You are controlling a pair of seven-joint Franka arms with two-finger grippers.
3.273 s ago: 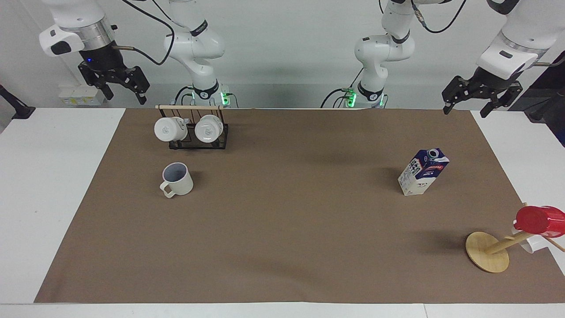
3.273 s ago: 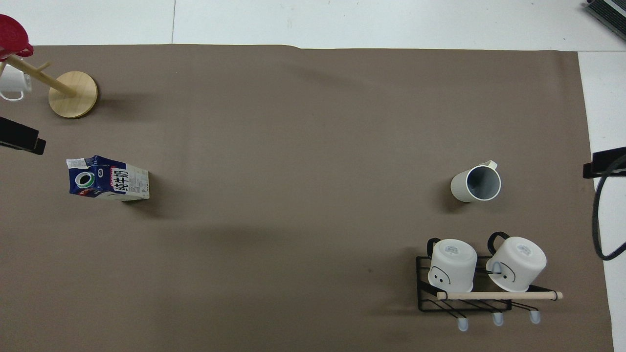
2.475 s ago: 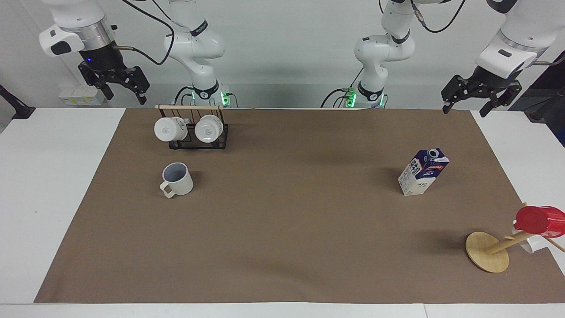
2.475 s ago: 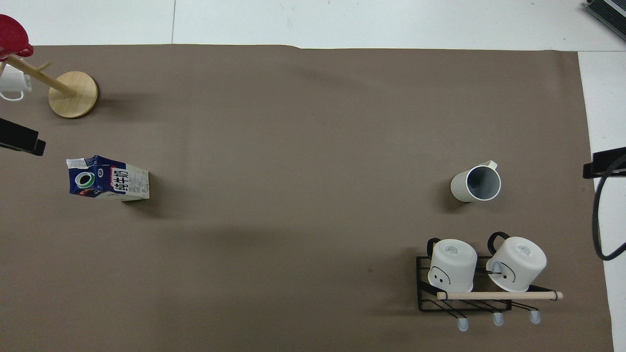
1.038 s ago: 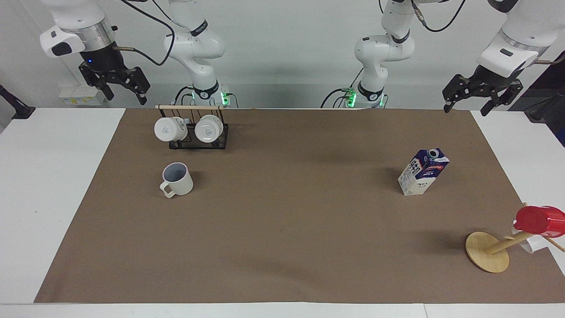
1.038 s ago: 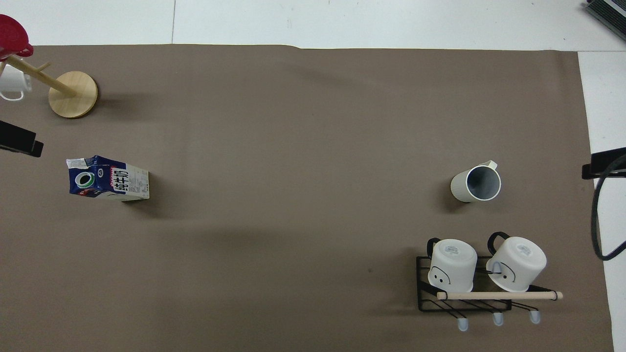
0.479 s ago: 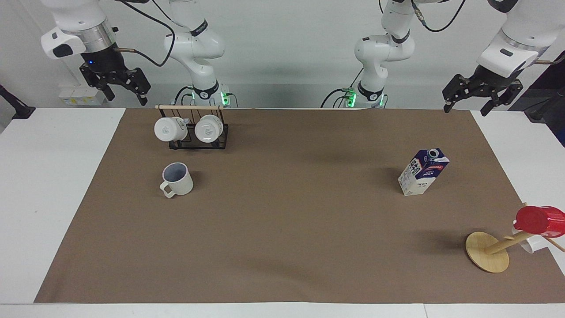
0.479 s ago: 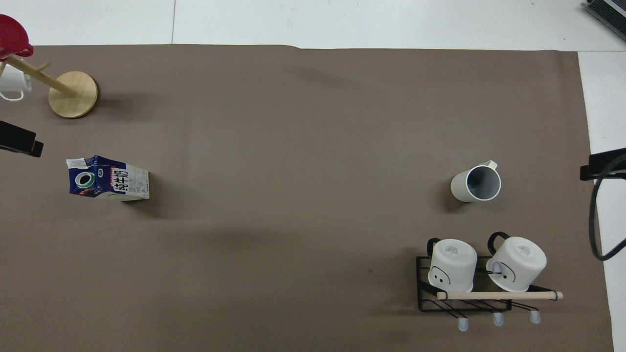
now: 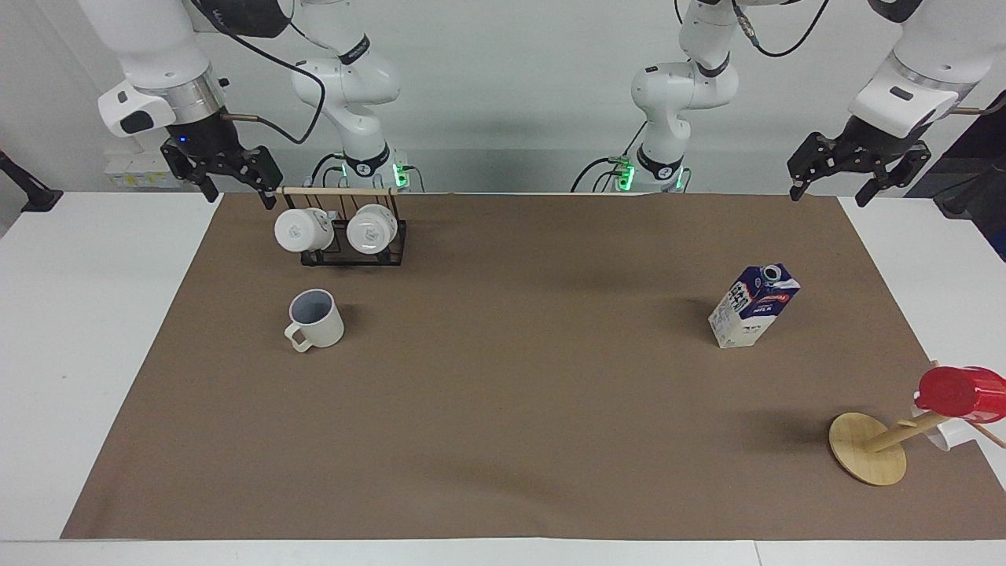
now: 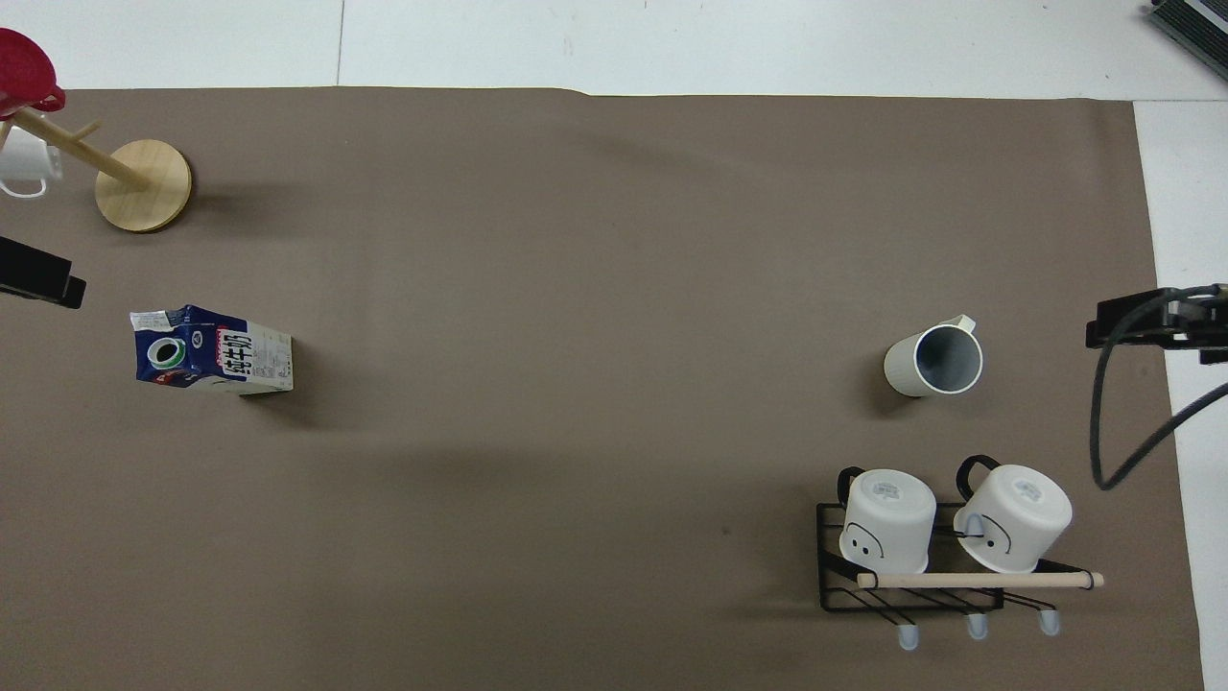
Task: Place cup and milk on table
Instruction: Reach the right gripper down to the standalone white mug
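Going across the facing view from its left, the right claw (image 9: 233,182) has come down and inward over the last half second. It now hangs high over the counter's side edge, well away from the black mug rack (image 9: 346,232), its two black fingers spread with nothing between them. On the rack lie two white mugs (image 9: 300,229). Farther from the robots than the rack, the cup (image 9: 316,319) stands upright on the brown sheet of the counter (image 9: 503,409), handle turned away from the robots, untouched.

Well toward the left arm's end stands the milk (image 9: 753,306), also upright on the sheet. Farther out still is a wooden mug tree (image 9: 872,448) carrying a red cup (image 9: 960,393). The left claw (image 9: 835,179) waits, raised high off the side of the brown sheet, spread and empty.

The right arm's shift looks to me like the start of a reach for the cup. Nothing is held yet, so both items remain to be picked up.
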